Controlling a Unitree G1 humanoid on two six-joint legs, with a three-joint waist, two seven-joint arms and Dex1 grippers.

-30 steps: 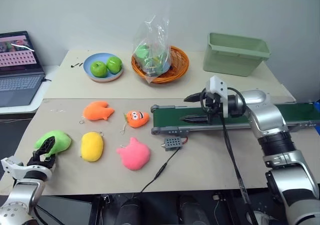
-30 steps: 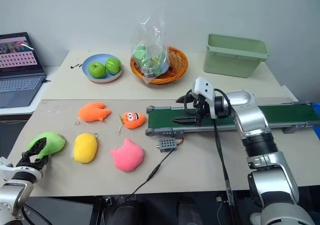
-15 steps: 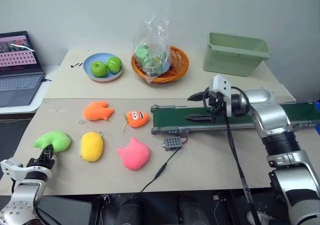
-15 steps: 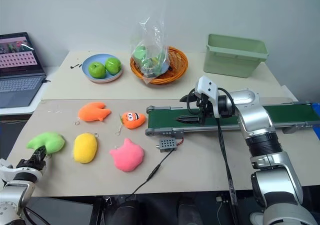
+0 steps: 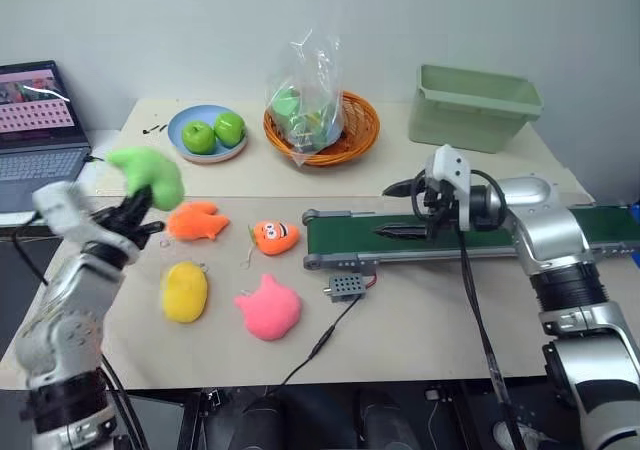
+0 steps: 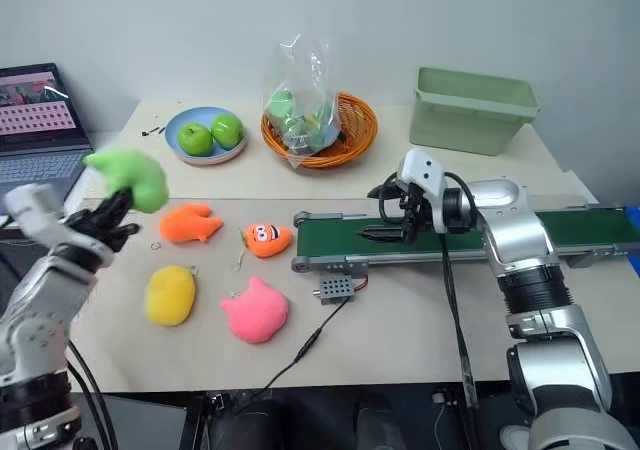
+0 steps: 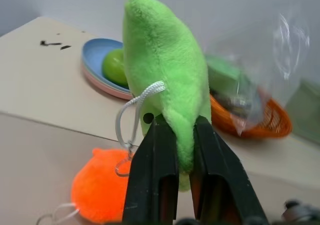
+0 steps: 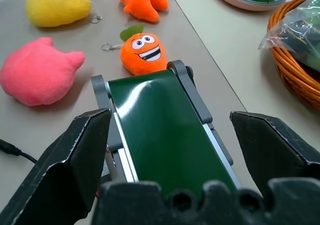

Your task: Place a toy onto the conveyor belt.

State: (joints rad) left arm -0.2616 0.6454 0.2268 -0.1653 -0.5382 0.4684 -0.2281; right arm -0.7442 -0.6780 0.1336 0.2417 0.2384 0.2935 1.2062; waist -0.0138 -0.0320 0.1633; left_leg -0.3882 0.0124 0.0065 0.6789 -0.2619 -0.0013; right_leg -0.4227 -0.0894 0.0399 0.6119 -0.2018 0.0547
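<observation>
In the left eye view, the left gripper (image 5: 133,206) is raised above the left side of the table (image 5: 420,320) and is closed on the lower edge of the toy (image 5: 147,173). The toy is in the air, clear of the other plush pieces, probably so that it can travel to the belt (image 5: 480,235) without touching them. The belt lies well apart, on the right side of the table. The right gripper (image 5: 402,210) hangs over the near end of the belt with its fingers spread and nothing between them; it seems to wait there, perhaps to receive the toy.

In the left wrist view, the two black fingers (image 7: 152,175) pinch the thin lower lobe of the toy, so the soft body stands up above them and its white loop (image 7: 131,116) hangs free.

In the right wrist view, the fingers (image 8: 75,155) stand wide on both sides of the belt, which is bare.
</observation>
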